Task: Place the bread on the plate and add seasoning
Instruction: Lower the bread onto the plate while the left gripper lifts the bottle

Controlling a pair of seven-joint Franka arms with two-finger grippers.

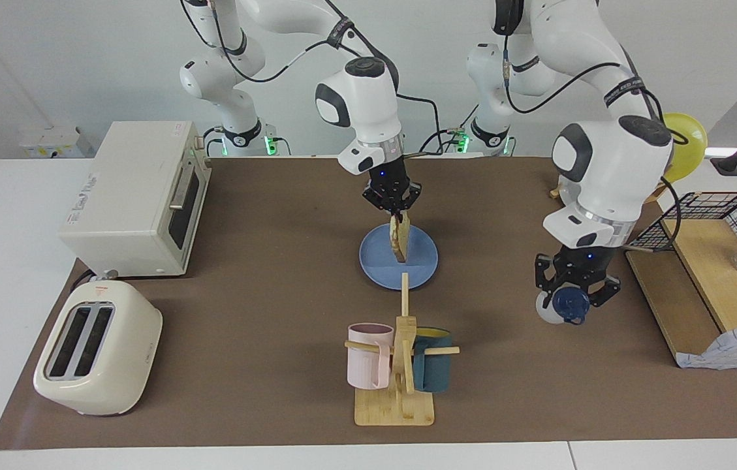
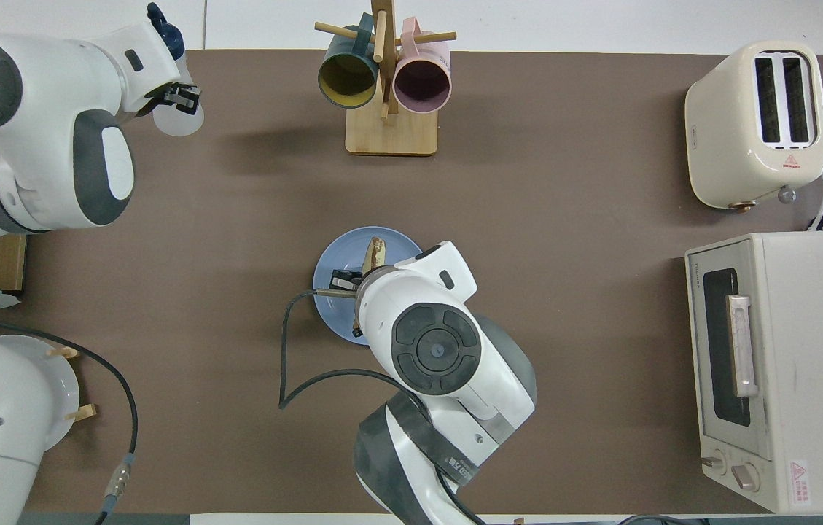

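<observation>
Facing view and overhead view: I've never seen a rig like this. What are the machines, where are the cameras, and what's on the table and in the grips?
Two white robot arms with two-finger grippers work at a brown table. One camera faces them from across the table; the other looks down from above their own end, so the sides swap between the pictures.

The right gripper is shut on the bread, held on edge over the plate in mid-table. The left gripper is shut on the seasoning, lifted above the table near a wooden shelf with a wire basket.

Also there: a toaster, a toaster oven, and a mug stand with a pink and a dark teal mug.
</observation>
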